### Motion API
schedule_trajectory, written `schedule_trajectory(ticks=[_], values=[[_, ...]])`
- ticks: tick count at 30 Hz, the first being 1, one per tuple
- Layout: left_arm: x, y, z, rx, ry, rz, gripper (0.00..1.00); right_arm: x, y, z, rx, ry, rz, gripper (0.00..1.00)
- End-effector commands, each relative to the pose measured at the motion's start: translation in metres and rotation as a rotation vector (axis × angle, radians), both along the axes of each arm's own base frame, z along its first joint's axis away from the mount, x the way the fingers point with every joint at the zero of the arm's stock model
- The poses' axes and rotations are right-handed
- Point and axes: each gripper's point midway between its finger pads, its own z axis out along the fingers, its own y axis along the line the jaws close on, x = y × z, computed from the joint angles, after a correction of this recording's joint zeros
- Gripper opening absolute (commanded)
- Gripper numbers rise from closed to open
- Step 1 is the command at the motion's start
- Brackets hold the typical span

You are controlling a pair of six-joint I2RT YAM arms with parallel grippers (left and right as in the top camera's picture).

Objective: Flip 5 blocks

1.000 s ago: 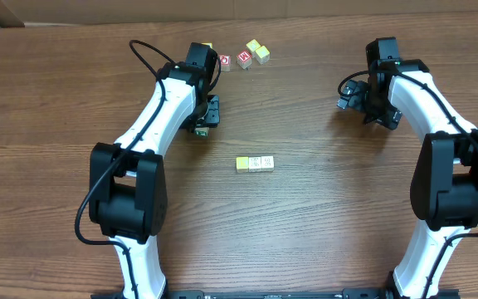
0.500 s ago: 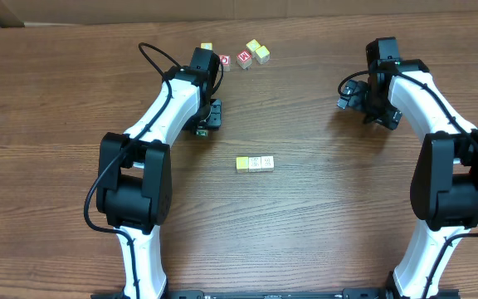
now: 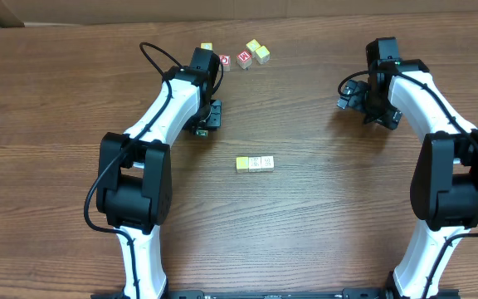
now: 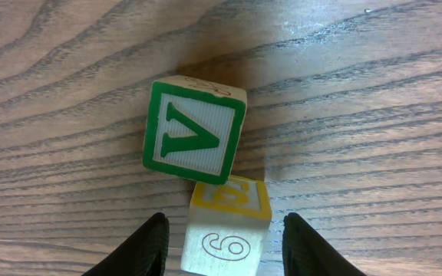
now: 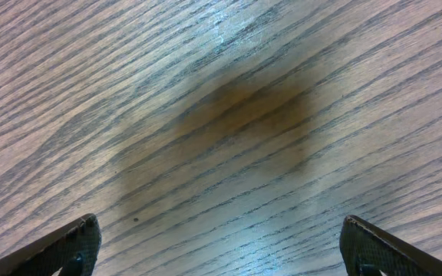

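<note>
In the left wrist view a green-framed block with a letter V (image 4: 194, 130) rests on the table, touching a yellow-edged block marked 6 (image 4: 227, 234) just below it. My left gripper (image 4: 225, 222) is open and straddles the 6 block, with a narrow gap at each finger. From overhead the left gripper (image 3: 207, 115) covers most of that pair; only the green block (image 3: 199, 130) peeks out. My right gripper (image 3: 351, 95) is open wide over bare wood (image 5: 219, 226), holding nothing.
Several small blocks lie at the back: a yellow one (image 3: 207, 47), two red ones (image 3: 224, 61) (image 3: 243, 58) and two more yellow ones (image 3: 260, 52). A short row of three blocks (image 3: 255, 163) lies mid-table. Cardboard borders the table's far edge.
The left arm shifted slightly to the right a second ago and has held still since. The right arm has not moved.
</note>
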Motion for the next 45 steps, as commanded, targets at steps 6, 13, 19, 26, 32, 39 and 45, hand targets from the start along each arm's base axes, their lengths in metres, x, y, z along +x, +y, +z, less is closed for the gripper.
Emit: schedule_trajectory(ticks=[6, 13, 19, 26, 32, 39, 45], values=[[-0.007, 0.007, -0.017, 0.023, 0.025, -0.011, 0.41, 0.007, 0.000, 0.006, 0.005, -0.024, 0.005, 1.00], [-0.002, 0.006, -0.012, 0.018, 0.006, -0.010, 0.34, 0.007, 0.000, 0.006, 0.005, -0.024, 0.005, 1.00], [0.004, 0.004, 0.003, 0.015, -0.009, -0.010, 0.25, 0.007, 0.000, 0.006, 0.005, -0.024, 0.005, 1.00], [0.003, 0.004, 0.028, 0.014, -0.004, -0.006, 0.21, 0.007, 0.000, 0.006, 0.005, -0.024, 0.005, 1.00], [-0.016, 0.004, 0.062, -0.009, 0.020, 0.041, 0.19, 0.007, 0.000, 0.006, 0.005, -0.024, 0.005, 1.00], [-0.051, -0.007, 0.128, -0.142, -0.013, 0.092, 0.20, 0.007, 0.000, 0.006, 0.005, -0.024, 0.005, 1.00], [-0.089, -0.008, 0.177, -0.192, -0.043, 0.136, 0.22, 0.007, 0.000, 0.006, 0.005, -0.024, 0.005, 1.00]])
